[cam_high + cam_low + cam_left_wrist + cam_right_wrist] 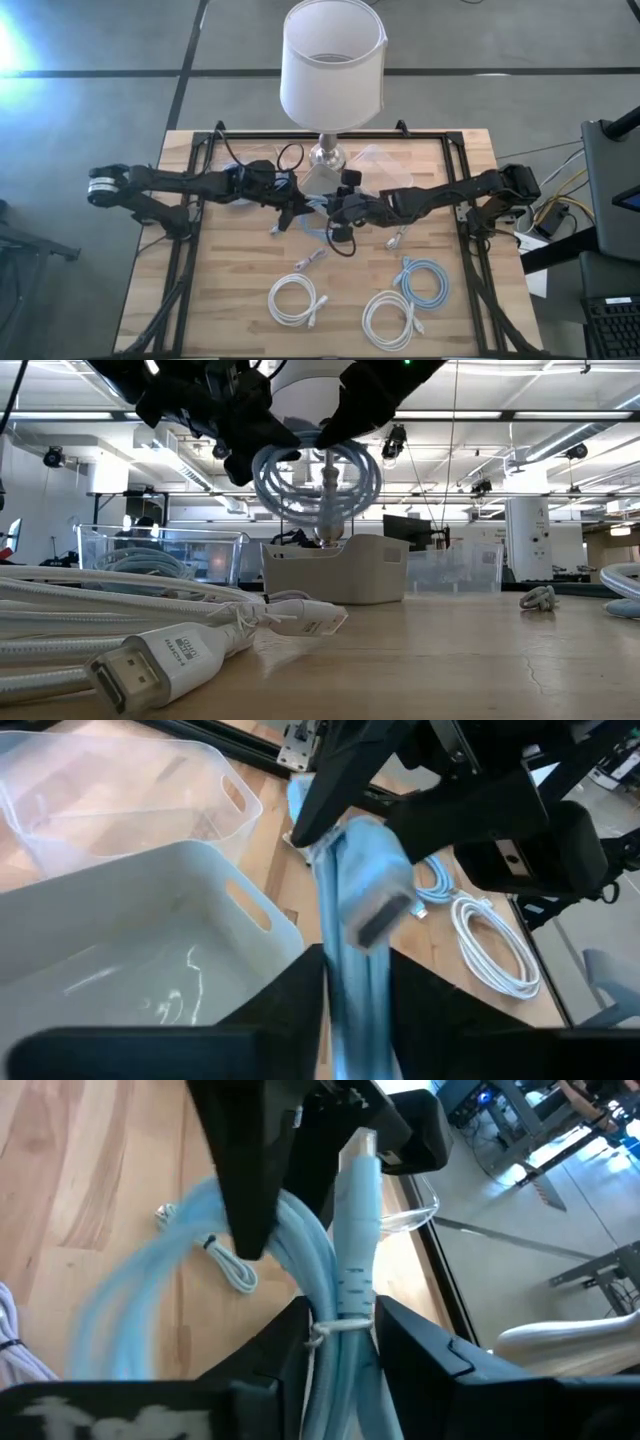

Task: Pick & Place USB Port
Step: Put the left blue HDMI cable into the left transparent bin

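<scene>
A light blue coiled cable [315, 480] with a tie hangs in the air over the table's middle, held between both grippers. My left gripper [290, 210] is shut on it, and the left wrist view shows the cable's plug [375, 915] just past its fingers. My right gripper [325, 208] is shut on the same bundle [340, 1320] from the other side. Just behind them stands a white bin [335, 570], with a clear bin [120, 780] beside it. My left gripper pinches the blue cable's strands [345, 970] between its two fingers, just behind the plug, and the fingers lie along the bundle. The cable is lifted clear of the table. My right gripper pinches the bundled strands at the white tie [338, 1325] between its two fingers. The plug end [355, 1145] sticks out beyond them. The coil [315, 480] hangs as loose loops below both grippers, clear of the table.
Two white cable coils [295, 298] [388, 315] and a blue coil [425, 280] lie near the table's near edge, with small connectors [395, 240] [310, 258] between. A lamp [330, 70] stands at the far edge. A white plug [160, 660] lies close to the low camera.
</scene>
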Tool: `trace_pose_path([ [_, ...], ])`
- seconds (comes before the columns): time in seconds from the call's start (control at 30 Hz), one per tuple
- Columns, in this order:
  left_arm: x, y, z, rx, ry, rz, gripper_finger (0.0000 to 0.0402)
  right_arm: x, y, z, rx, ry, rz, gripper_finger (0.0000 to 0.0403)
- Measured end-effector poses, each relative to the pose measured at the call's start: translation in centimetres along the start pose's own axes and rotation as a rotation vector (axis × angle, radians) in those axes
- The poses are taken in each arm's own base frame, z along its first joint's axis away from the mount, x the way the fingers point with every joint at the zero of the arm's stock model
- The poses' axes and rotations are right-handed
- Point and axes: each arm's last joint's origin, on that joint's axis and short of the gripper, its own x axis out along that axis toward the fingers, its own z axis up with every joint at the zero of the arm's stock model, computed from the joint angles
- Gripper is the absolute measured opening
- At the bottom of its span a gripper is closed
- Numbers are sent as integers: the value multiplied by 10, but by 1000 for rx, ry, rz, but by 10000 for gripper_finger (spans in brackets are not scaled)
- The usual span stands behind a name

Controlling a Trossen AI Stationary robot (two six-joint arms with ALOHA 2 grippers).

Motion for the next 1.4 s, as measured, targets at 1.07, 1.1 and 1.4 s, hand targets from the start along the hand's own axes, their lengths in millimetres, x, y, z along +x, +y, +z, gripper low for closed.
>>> trace_pose_path([
  [1.07,-14,-2,-2,16,49,57,48,-22,16,13,-56,-53,51,173],
  [1.1,-18,-4,0,19,43,55,48,-22,16,12,-60,-45,52,173],
  [1.4,-62,-14,7,43,4,168,52,-22,17,9,-71,-17,58,166],
])
